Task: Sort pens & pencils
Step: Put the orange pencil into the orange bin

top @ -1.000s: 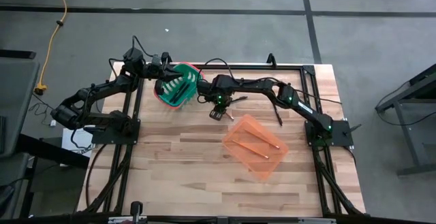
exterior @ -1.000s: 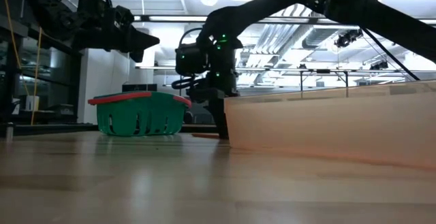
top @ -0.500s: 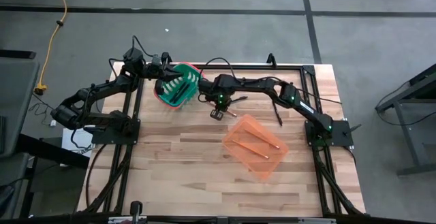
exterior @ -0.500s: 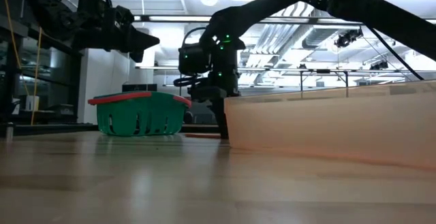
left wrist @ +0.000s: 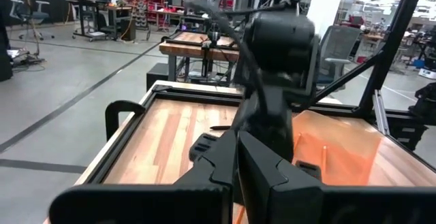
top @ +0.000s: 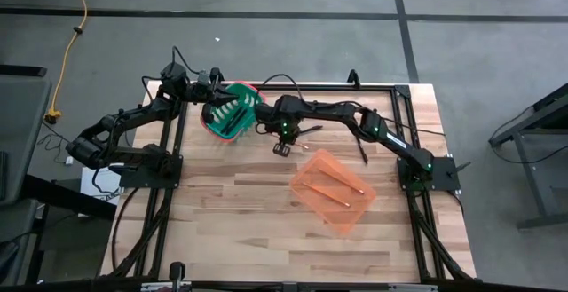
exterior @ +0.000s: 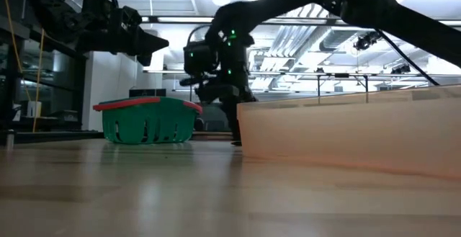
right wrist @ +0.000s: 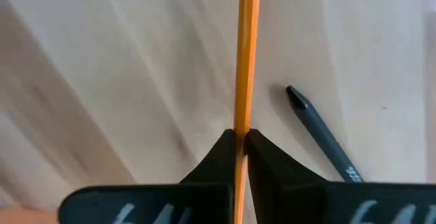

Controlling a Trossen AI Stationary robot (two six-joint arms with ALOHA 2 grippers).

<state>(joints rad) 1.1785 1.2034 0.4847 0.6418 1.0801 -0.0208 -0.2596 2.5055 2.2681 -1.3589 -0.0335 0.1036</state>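
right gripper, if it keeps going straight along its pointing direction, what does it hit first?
Probably the bare wooden table. The right gripper points down at it, shut on a pencil, so the pencil would likely touch first. A dark pen lies beside that line, apparently clear of it.

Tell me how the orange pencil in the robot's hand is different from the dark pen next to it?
The pencil is orange-yellow; the pen is dark grey-black. The pencil is pinched in the right hand; the pen lies loose on the wooden table, touching neither. The pencil runs across the fingertips; the pen lies slanted beside it. Both are thin, straight sticks.
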